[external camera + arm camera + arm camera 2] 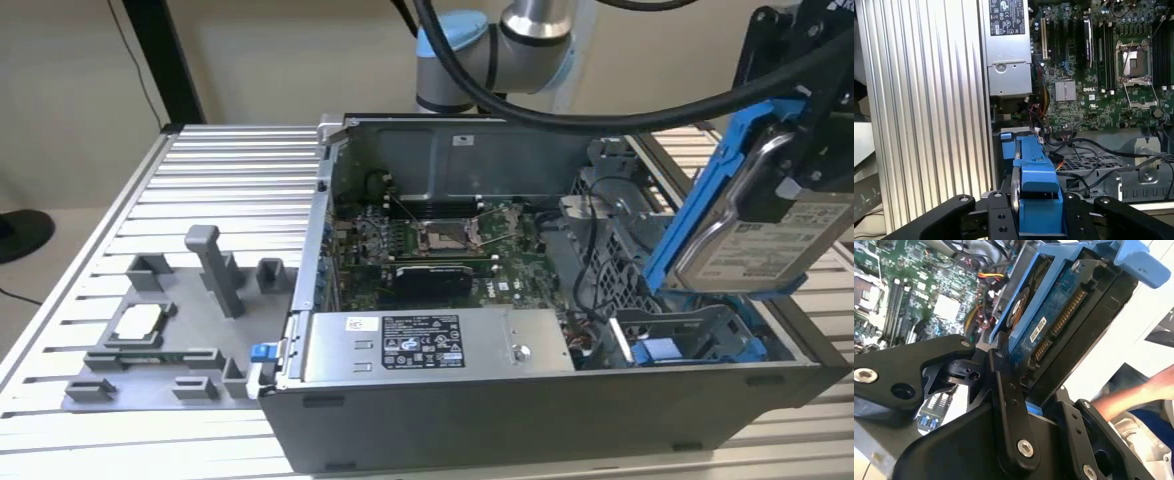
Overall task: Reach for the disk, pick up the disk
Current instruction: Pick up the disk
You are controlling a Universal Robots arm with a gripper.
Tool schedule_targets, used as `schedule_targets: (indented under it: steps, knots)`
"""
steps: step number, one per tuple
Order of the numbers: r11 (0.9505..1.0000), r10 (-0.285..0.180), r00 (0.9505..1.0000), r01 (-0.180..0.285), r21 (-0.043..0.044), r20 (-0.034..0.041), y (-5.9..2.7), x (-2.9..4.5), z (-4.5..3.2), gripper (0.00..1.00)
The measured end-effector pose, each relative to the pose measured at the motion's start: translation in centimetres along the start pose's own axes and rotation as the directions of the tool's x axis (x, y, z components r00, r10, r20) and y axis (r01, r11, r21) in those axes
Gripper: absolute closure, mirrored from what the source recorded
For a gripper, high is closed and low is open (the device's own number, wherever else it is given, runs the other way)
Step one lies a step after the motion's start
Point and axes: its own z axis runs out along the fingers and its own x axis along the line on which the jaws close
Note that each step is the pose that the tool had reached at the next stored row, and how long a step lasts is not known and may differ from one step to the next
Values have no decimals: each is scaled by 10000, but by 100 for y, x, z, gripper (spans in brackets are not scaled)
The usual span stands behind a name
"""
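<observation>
Tabletop (200,160): a ribbed metal surface; it carries a grey fixture and an open computer case.
Grey fixture (167,345): it stands at the exterior view's left, well apart from the arm; a small square silver chip (139,322) lies in one of its pockets.
Computer case (534,420): it lies open, with the motherboard (441,245) visible inside and the CPU socket (441,237) empty.
Power supply (427,345): a large silver box with a black-white label, along the near wall of the case.
Drive bay (674,335): at the exterior view's right inside the case, with blue plastic parts at its bottom; it looks vacated.
Disk (754,245): a silver hard drive with a white label and a blue bracket (707,170). It is in the air above the drive bay, tilted, and touches nothing of the case.
Gripper (1026,385): its black fingers (1009,410) are pinching the disk by the bracket, one on each side; the first wrist view shows the bracket (1036,192) between them.
Person: a forearm (1131,392) with a blue sleeve shows in the second wrist view, beyond the disk.
Step in hand: I judge that reaching is finished and the picking up is almost finished, because the disk is already clear of the bay.
Next move calls for: a firm hold and a steady path, so the tilted disk does not slip or hit the wall of the case or the cables (1089,150).
</observation>
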Motion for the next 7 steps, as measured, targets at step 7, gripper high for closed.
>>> schedule_targets:
  steps: [7]
  knots:
    - [10000,0,10000,0,0,-1,-2,15,0,100]
